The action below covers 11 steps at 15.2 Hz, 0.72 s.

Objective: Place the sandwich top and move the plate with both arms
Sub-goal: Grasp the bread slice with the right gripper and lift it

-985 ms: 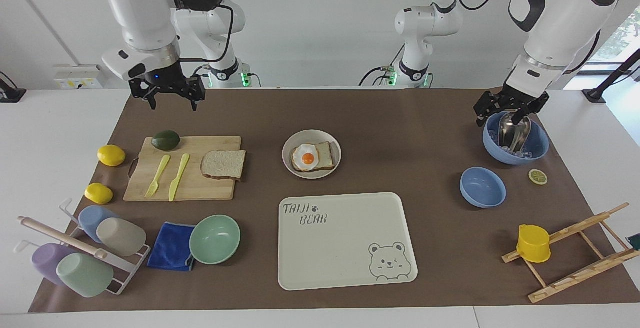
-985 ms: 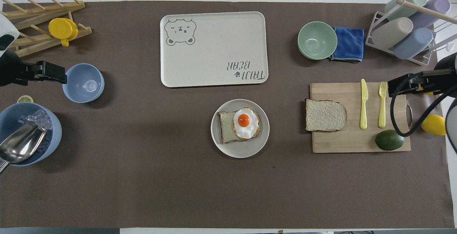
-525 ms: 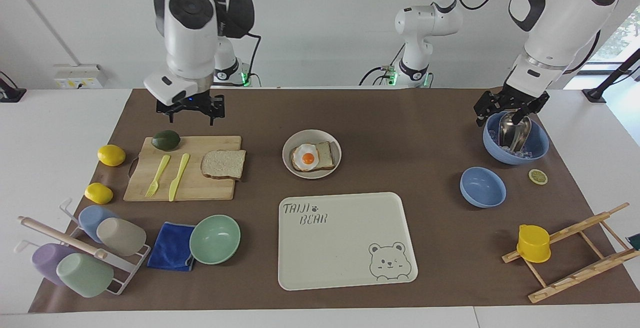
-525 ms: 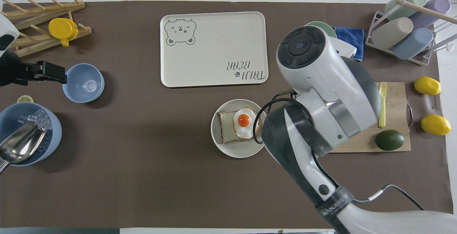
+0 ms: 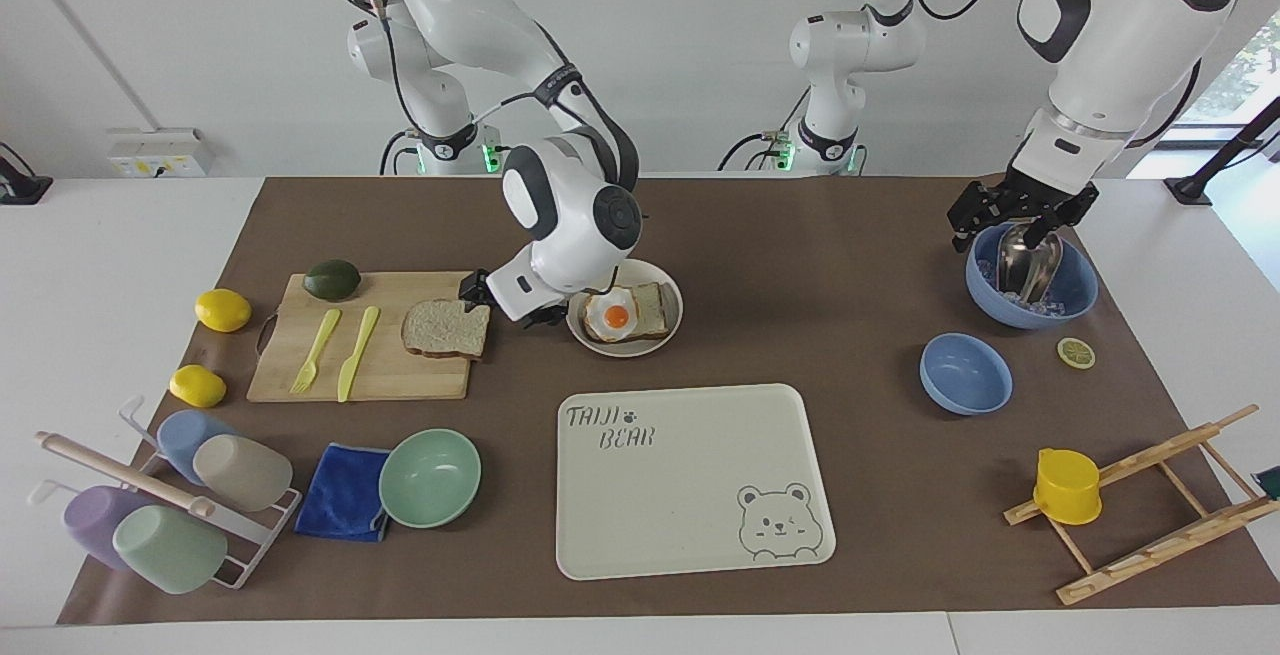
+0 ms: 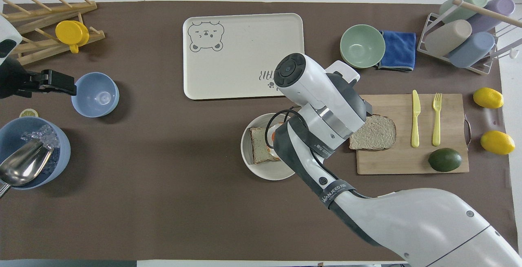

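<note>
The sandwich top lies flat on the wooden cutting board; it also shows in the overhead view. The plate stands beside the board and carries a toast slice with a fried egg. My right gripper is low at the bread's edge toward the plate and looks open; the arm hides it in the overhead view. My left gripper waits, open, over the empty blue bowl.
A yellow knife, a fork and an avocado lie on the board. The bear tray lies farther from the robots than the plate. A mint bowl, a blue cloth and a cup rack stand at the right arm's end.
My right arm has swung from near the avocado down to the bread's edge beside the plate. The left arm has not moved. The bread and the plate lie as before.
</note>
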Each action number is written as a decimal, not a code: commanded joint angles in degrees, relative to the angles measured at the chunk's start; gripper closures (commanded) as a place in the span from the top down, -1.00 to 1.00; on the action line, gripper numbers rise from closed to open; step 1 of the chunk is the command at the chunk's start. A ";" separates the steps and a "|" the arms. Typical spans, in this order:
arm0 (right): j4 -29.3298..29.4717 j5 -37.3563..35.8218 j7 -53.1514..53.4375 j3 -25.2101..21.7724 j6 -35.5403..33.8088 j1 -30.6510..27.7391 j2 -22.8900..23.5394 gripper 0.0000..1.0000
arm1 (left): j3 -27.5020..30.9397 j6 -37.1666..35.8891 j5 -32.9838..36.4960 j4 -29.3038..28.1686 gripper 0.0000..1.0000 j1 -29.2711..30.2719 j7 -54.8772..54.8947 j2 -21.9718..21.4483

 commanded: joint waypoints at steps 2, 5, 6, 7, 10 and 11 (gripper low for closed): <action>-9.33 -0.57 2.84 0.43 7.61 -1.60 -3.33 1.00 | -0.11 0.20 0.46 -1.69 1.00 0.28 0.21 -1.48; -11.62 -0.57 2.93 0.35 10.68 -2.83 -3.59 1.00 | -0.20 0.03 0.46 -1.69 1.00 -0.24 0.12 -1.48; -12.24 -0.57 2.93 0.26 11.30 -2.83 -3.68 0.97 | -0.20 0.20 0.46 -1.69 1.00 -0.51 0.21 -1.48; -12.68 -0.74 3.10 0.26 11.39 -2.83 -3.60 0.79 | -0.20 0.20 0.46 -1.69 1.00 -0.51 0.21 -1.48; -13.13 -1.01 2.93 0.17 11.39 -2.92 -3.59 0.68 | -0.11 0.64 0.46 -1.60 1.00 0.10 0.30 -1.48; -13.13 -1.36 2.58 0.08 11.48 -3.27 -3.59 0.68 | -0.11 0.21 0.46 -1.60 1.00 0.10 0.30 -1.48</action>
